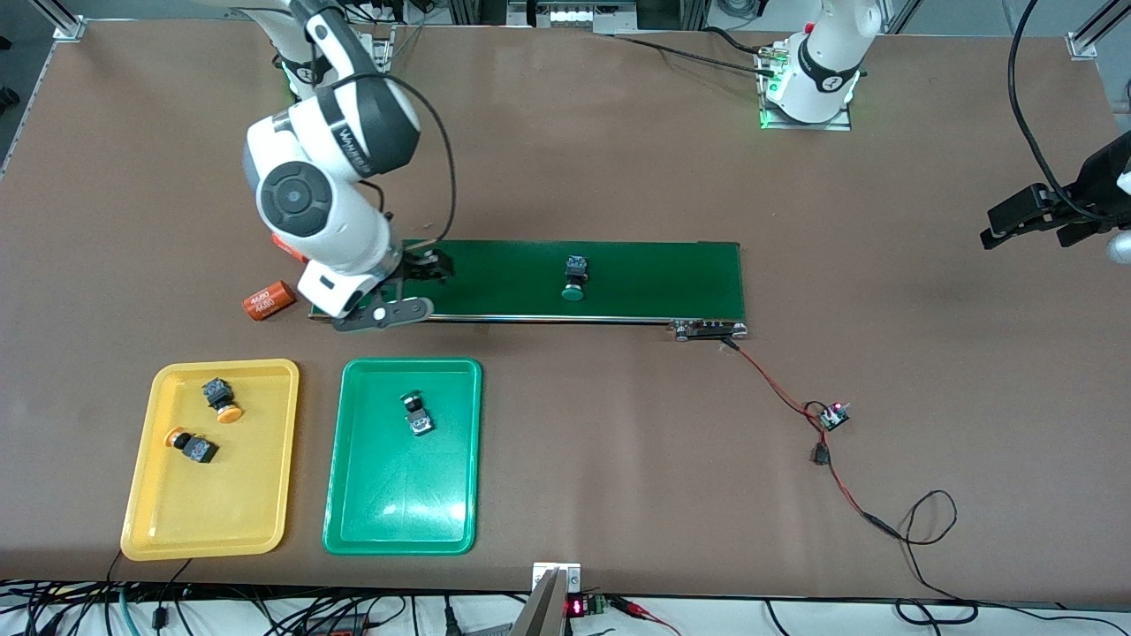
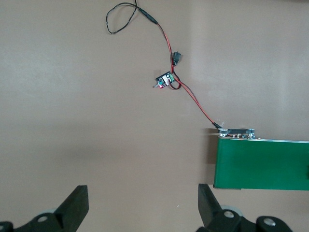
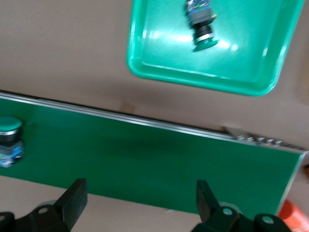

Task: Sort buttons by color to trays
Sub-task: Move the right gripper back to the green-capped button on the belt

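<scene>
Fingers (image 3: 77,198) of right gripper (image 3: 140,203) spread wide over conveyor belt (image 1: 636,274).

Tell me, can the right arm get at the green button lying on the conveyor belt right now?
Probably yes. The right gripper hangs open over the belt's end toward the right arm, and the green button lies alone mid-belt with nothing between them.

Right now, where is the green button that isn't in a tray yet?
The green button lies on the conveyor belt, near its middle, farther from the front camera than the green tray.
</scene>
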Action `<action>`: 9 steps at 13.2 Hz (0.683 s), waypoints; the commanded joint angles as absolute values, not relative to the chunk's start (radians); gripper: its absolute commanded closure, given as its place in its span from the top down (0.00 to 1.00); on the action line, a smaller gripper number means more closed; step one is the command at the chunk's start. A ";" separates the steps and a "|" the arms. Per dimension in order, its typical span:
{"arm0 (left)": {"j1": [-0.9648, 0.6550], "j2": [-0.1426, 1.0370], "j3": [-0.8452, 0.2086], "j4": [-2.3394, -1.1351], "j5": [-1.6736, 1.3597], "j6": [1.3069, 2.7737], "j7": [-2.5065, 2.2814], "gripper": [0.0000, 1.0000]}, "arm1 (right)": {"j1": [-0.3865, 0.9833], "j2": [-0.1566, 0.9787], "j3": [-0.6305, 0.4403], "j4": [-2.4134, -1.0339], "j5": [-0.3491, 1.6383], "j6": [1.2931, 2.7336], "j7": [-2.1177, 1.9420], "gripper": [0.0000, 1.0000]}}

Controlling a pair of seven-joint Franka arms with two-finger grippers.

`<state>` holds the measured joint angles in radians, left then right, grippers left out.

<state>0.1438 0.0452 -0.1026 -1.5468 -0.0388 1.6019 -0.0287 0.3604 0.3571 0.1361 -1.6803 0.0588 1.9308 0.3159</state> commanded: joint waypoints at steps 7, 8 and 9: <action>0.020 0.025 0.014 -1.568 -0.035 1.609 -0.011 1.00 | 0.454 0.402 0.115 -1.661 0.084 1.933 0.572 1.00; 0.020 0.025 0.011 -1.565 -0.035 1.608 -0.012 1.00 | 0.460 0.405 0.115 -1.660 0.084 1.937 0.598 1.00; 0.020 0.026 0.011 -1.565 -0.035 1.608 -0.012 1.00 | 0.469 0.413 0.115 -1.658 0.083 1.939 0.618 1.00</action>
